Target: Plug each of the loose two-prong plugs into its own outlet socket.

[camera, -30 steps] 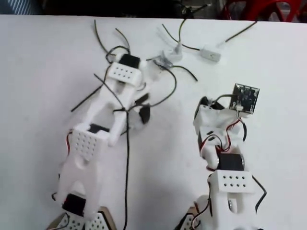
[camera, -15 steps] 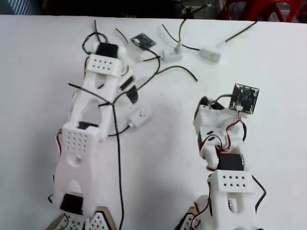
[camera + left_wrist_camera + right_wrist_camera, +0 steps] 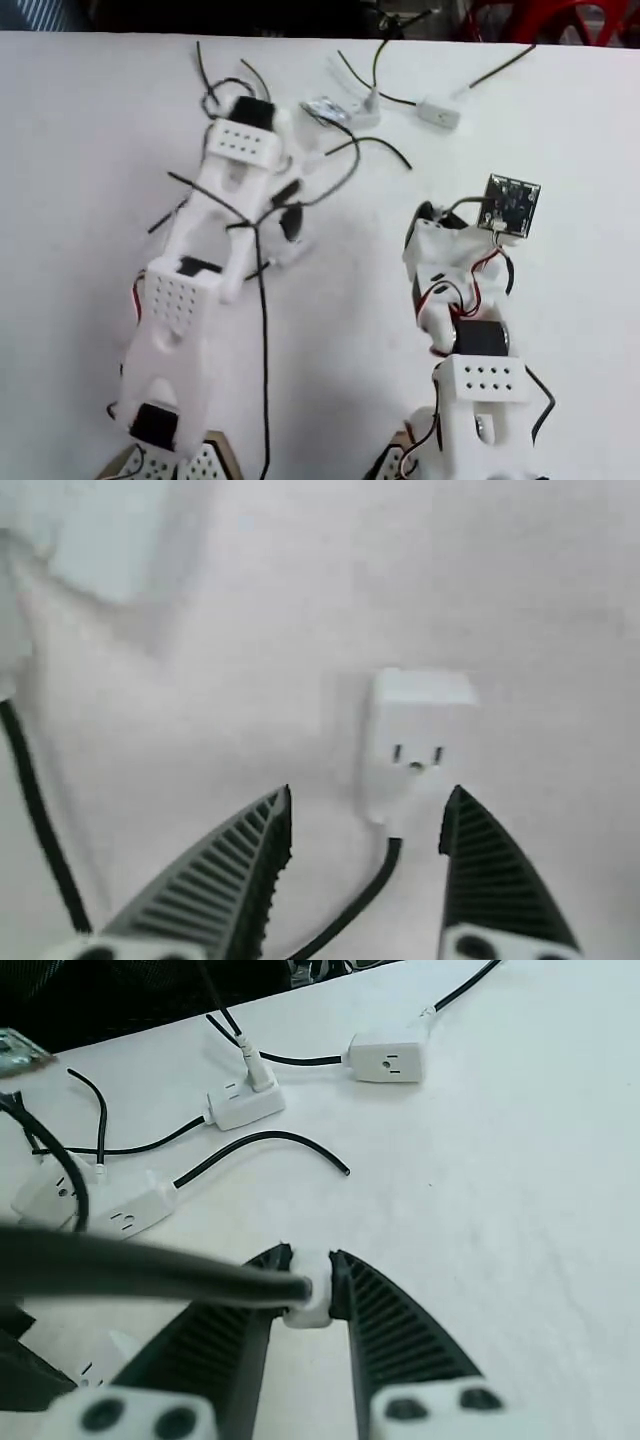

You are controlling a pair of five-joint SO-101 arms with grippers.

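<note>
Left end effector (image 3: 370, 800) open at socket (image 3: 415, 745); right end effector (image 3: 308, 1260) clamps plug (image 3: 310, 1305).
Closing off-centre, I could skid that loose socket toward 12 o'clock.

A: Entry, left side. Your left arm (image 3: 180, 300) reaches out long from its base at the near edge and slants toward the far middle of the table, with the wrist tipped downward.

B: Confirmed. Your left gripper (image 3: 370, 805) sits low over the surface, jaws spread wide, and the ribbed fingers (image 3: 250, 865) are well apart.

A: Right side. Your right arm (image 3: 470, 330) is folded back close over its own base, its wrist facing the far edge.

B: Agreed. Your right gripper (image 3: 310, 1257) is well above the table. Its fingers are drawn together on a white plug (image 3: 308, 1305), touching it from both sides.
</note>
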